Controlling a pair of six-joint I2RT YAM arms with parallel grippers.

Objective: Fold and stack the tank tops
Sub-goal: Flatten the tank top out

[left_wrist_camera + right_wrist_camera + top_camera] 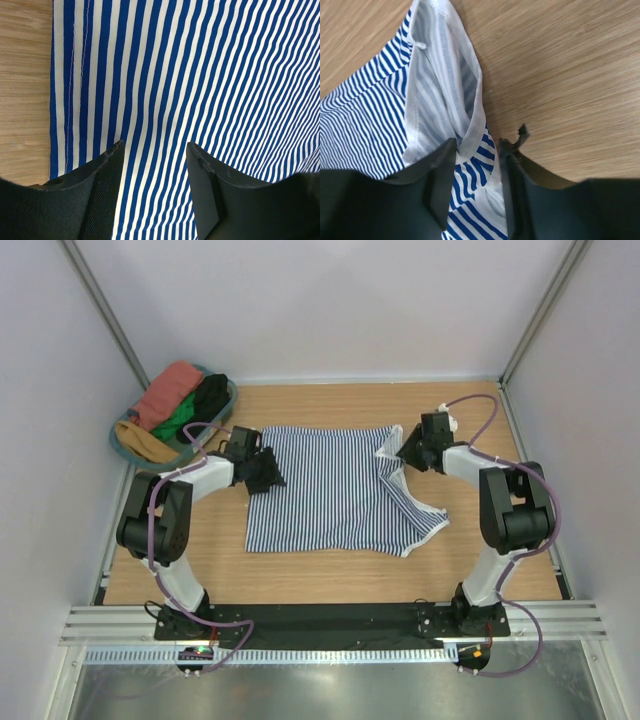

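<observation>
Top view, striped tank top [330, 500]: spread flat mid-table [500, 540], hem towards the left arm. Its right side is rumpled and turned over, so it is not yet folded.
Top view, left gripper [265, 472]: low at the hem side, probably to anchor or take up that end for a fold.
Top view, right gripper [408, 452]: at the far right corner, where the strap rises.
Top view, basket [118, 440]: far left corner, well apart from the top. It holds a rust-red garment [170, 390], likely the second tank top, with green, black and mustard cloth.
Left wrist, jaws: standing apart at a middling width over flat stripes just inside the stitched hem [70, 75], with nothing pinched between them.
Left wrist, reason: the cloth lies smooth and tight here, and the bare wood is only beside the hem.
Right wrist, white trim [475, 100]: the strap loop stands up off the wood and runs down between the fingers.
Right wrist, jaws: narrow, one either side of the trim with cloth filling the gap. I cannot tell whether they pinch it.
Right wrist, reason: the trimmed edge makes a firm handle, well suited to drawing this side over.
</observation>
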